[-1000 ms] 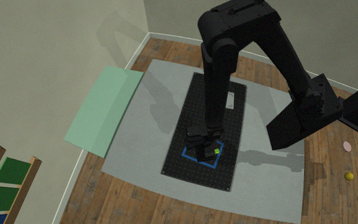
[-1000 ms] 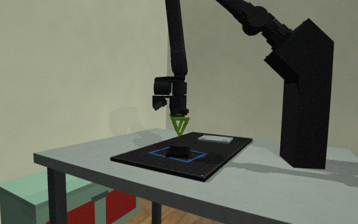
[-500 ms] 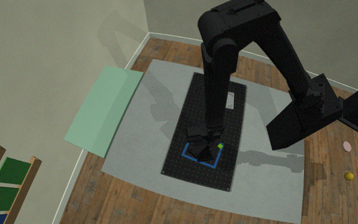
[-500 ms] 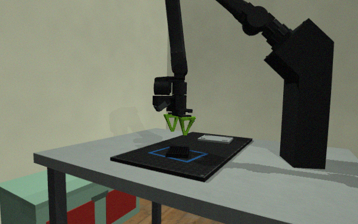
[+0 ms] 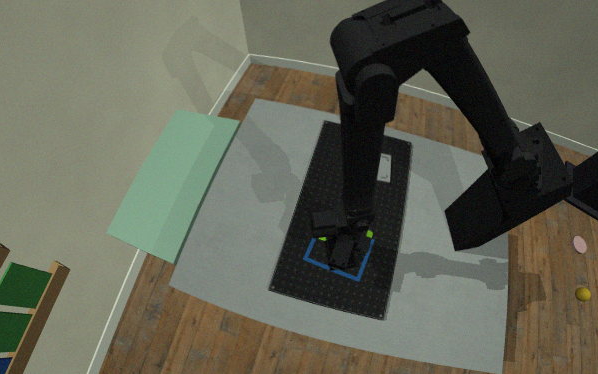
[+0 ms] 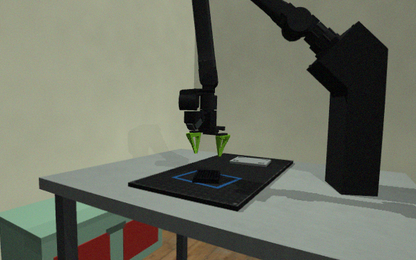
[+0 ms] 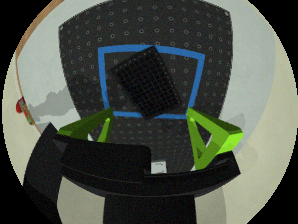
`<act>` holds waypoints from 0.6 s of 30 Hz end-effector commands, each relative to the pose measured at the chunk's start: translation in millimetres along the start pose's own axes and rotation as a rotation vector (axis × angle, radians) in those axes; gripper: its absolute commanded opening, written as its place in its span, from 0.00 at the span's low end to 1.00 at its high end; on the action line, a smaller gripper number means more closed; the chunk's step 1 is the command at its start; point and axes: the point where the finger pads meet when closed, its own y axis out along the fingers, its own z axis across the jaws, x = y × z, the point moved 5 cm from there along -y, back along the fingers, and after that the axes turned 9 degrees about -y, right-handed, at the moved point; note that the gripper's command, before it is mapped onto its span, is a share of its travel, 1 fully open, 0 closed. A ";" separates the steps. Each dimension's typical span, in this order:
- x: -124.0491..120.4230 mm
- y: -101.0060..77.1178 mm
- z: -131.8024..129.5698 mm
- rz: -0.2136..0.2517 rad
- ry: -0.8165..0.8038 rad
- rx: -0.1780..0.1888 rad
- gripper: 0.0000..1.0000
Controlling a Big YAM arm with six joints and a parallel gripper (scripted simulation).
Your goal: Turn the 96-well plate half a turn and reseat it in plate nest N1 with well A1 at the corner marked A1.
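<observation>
While jaws gape above, plate (image 6: 206, 176) seemingly sits unobstructed.

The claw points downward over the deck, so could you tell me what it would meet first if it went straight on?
Probably the dark 96-well plate lying inside the blue taped outline. The open claw hangs above it, empty, though depth is uncertain.
</observation>
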 end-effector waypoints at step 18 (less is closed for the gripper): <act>5.4 -7.5 0.4 -0.009 -0.498 -0.009 1.00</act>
